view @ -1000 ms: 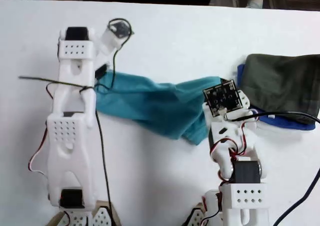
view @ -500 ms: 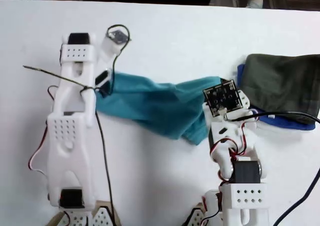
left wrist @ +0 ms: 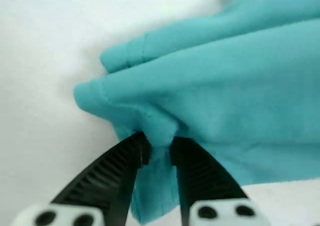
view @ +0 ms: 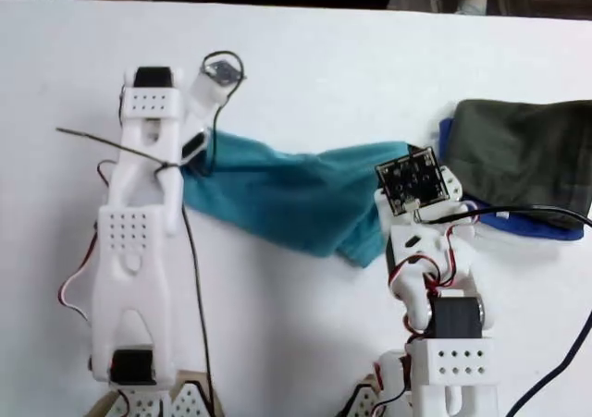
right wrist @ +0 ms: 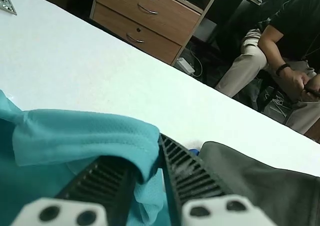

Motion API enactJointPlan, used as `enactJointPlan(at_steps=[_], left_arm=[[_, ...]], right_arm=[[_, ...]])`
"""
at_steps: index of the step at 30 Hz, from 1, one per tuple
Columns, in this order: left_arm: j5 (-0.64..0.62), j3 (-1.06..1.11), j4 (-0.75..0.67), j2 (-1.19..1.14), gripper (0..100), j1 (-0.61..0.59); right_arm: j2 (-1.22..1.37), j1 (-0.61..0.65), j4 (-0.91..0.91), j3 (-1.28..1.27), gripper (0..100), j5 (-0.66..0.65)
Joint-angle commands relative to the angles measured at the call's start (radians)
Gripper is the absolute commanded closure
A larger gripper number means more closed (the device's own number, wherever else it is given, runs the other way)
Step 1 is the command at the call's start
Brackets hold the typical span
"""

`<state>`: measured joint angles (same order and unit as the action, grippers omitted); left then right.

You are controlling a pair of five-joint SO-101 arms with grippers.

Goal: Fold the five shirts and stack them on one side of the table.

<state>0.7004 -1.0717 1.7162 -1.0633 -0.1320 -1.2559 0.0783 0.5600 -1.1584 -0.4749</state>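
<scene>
High view: the left arm (view: 139,241) has edged right and slightly lower in the frame. It has drawn the left end of the teal shirt (view: 287,195) with it across the tabletop (view: 305,75). The right arm (view: 435,251) has stayed at the shirt's right end, mid-frame. A dark green shirt (view: 523,149) lies on a blue one (view: 518,225) at the right edge.

Left wrist view: the jaws are clenched on a pinched ridge of teal cloth.

Right wrist view: the jaws are clamped on the shirt's hem.

The shirt seems to be gathered inward for folding, with no fold made yet.
</scene>
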Motion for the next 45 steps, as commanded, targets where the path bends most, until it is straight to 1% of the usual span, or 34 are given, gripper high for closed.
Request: enactJointPlan(at_steps=[1,5,9,11,13,20,23,25,29,33,39,41,42,44,45], left_arm=[[-0.012,-0.105,0.043,0.006,98,0.005],[-0.012,-0.173,0.068,0.008,95,0.002],[-0.012,-0.179,0.064,0.003,87,0.002],[-0.012,-0.183,0.06,-0.005,85,0.003],[-0.014,-0.179,0.034,-0.005,85,0.005],[-0.017,-0.188,0.014,-0.005,85,0.005],[-0.077,-0.191,0.012,0.008,85,0.008],[-0.103,-0.229,0.02,0.008,85,0.015],[-0.153,-0.243,-0.006,0.006,85,0.032],[-0.175,-0.205,-0.058,-0.003,85,0.043],[-0.175,-0.193,-0.091,-0.063,85,0.04],[-0.176,-0.194,-0.103,-0.069,86,0.041],[-0.176,-0.194,-0.104,-0.069,88,0.041],[-0.178,-0.205,-0.104,-0.066,98,0.044],[-0.178,-0.228,-0.095,-0.068,98,0.044]], right_arm=[[-0.013,-0.012,0.002,0.005,97.8,0.008],[-0.012,-0.012,0.002,0.005,97.8,0.008],[-0.012,-0.012,0.002,0.005,97.8,0.008],[-0.012,-0.012,0.002,0.005,97.8,0.008],[-0.012,-0.012,0.002,0.005,97.8,0.008],[-0.012,-0.012,0.002,0.005,97.8,0.008],[-0.012,-0.012,0.002,0.005,97.8,0.008],[-0.012,-0.012,0.002,0.005,97.8,0.008],[-0.012,-0.012,0.002,0.005,97.8,0.008],[-0.012,-0.012,0.002,0.005,97.8,0.008],[-0.012,-0.013,0.002,0.005,97.8,0.008],[-0.012,-0.013,0.002,0.002,97.8,0.008],[-0.012,-0.013,0.002,-0.006,97.8,0.008],[-0.013,-0.013,0.001,-0.023,97.8,0.008],[-0.013,-0.013,0.001,-0.034,97.8,0.008]])
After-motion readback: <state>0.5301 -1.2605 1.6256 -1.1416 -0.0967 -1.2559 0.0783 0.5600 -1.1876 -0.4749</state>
